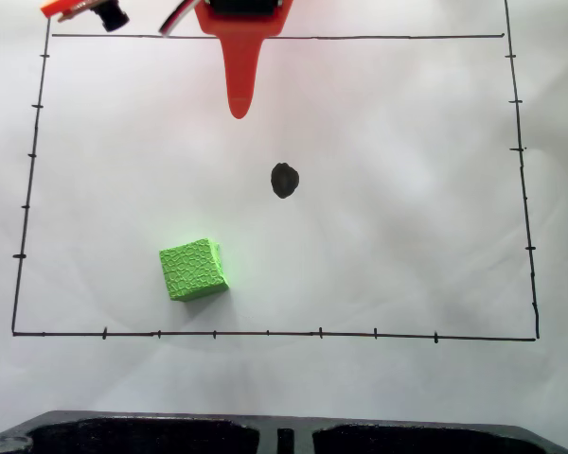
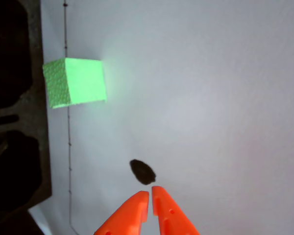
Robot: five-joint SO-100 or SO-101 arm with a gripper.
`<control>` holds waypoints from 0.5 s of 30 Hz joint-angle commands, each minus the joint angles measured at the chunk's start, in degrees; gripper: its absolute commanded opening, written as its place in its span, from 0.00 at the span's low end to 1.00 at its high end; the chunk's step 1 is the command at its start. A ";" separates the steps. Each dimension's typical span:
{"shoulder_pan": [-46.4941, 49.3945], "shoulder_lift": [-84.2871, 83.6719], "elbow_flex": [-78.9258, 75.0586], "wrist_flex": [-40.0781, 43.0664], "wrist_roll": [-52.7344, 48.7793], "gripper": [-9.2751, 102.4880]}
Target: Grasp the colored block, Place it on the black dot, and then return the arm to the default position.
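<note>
Leftmost in the fixed view, green colored block (image 1: pixel 193 270) flat on white paper (image 1: pixel 407 236), inside the drawn border, near its lower line. Further right, black dot (image 1: pixel 284 180) bare, well apart from the block; above it, orange arm (image 1: pixel 241 38) hanging from the top edge. Seen from the wrist, pincer (image 2: pixel 150 196) closed and empty, tips just beside the dot (image 2: pixel 142 172), block (image 2: pixel 74 82) far at upper left.

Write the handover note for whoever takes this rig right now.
Claw: shut, holding nothing, tips just short of the black dot in the wrist view.
Green cube: on the white paper, inside the drawn border, apart from the dot and nearer the bottom border line in the fixed view.
Done: nothing yet; the dot is bare.
Left: grasp the cube, place it on the dot, return the arm to default.
</note>
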 commanded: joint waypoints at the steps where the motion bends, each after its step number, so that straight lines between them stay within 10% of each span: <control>1: 0.35 1.14 -0.26 0.09 0.26 0.08; 15: 0.00 1.14 -0.26 0.18 -0.09 0.08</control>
